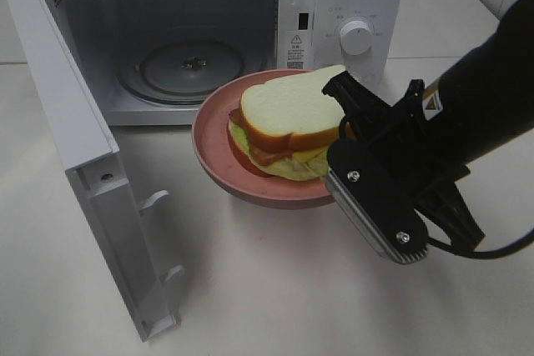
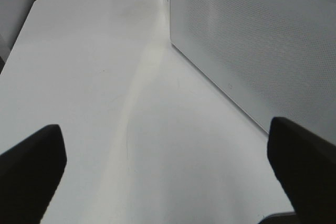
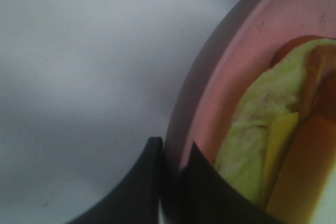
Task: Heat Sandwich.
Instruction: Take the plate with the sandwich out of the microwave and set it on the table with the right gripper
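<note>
My right arm reaches in from the right side of the high view, black and bulky, angled down toward the counter with its wrist plate facing the camera. The right pincer (image 3: 170, 182) is clamped on the rim of the pink plate (image 1: 219, 164); the wrist view shows one finger (image 3: 131, 192) outside the rim and the other inside it, with the rim pinched between them. The sandwich (image 1: 288, 122) sits on that plate, right beside the pincer, its white bread slice on top with lettuce, cheese and a red layer below. From the high view I can tell that the plate is lifted off the table (image 1: 275, 289).

Beyond the plate, on the far side from the pincer, stands the white microwave (image 1: 355, 6) with its door (image 1: 71, 147) swung wide open and the glass turntable (image 1: 190, 68) showing inside. The plate's far edge is just at the cavity's mouth.

The left pincer (image 2: 168, 174) has its fingers (image 2: 31, 166) well apart, holding nothing, hovering over bare table with the perforated microwave wall (image 2: 252, 40) to one side.
</note>
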Available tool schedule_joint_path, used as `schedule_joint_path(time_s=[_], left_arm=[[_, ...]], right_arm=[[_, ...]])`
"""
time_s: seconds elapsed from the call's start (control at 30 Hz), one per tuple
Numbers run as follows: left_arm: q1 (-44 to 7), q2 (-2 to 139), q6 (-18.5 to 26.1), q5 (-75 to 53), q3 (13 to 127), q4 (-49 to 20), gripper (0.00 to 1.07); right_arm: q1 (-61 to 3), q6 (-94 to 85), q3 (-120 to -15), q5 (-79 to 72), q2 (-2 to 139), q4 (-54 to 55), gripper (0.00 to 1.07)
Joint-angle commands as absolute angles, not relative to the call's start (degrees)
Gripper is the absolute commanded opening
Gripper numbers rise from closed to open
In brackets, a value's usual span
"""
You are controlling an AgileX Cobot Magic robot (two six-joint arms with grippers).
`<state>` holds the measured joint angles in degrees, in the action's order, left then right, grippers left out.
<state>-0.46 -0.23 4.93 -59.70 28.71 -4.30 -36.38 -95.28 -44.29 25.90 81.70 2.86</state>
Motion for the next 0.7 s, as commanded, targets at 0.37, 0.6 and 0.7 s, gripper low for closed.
schedule_joint_path(time_s=[0.37,0.6,0.7], left_arm=[[-0.3,-1.5,5.0,-58.8,28.5,-4.7,1.03],[-0.3,-1.5,5.0,-58.8,28.5,-4.7,1.03],[-0.3,-1.5,5.0,-58.8,28.5,-4.7,1.03]], right_arm=[[-36.2,-85.8,-34.5,26.2,69.0,-2.6,0.0],[-36.2,-82.4,-31.6,28.0,64.9,-2.9,0.0],[-36.2,-79.9,-30.3,29.2,62.5,-4.8,0.0]])
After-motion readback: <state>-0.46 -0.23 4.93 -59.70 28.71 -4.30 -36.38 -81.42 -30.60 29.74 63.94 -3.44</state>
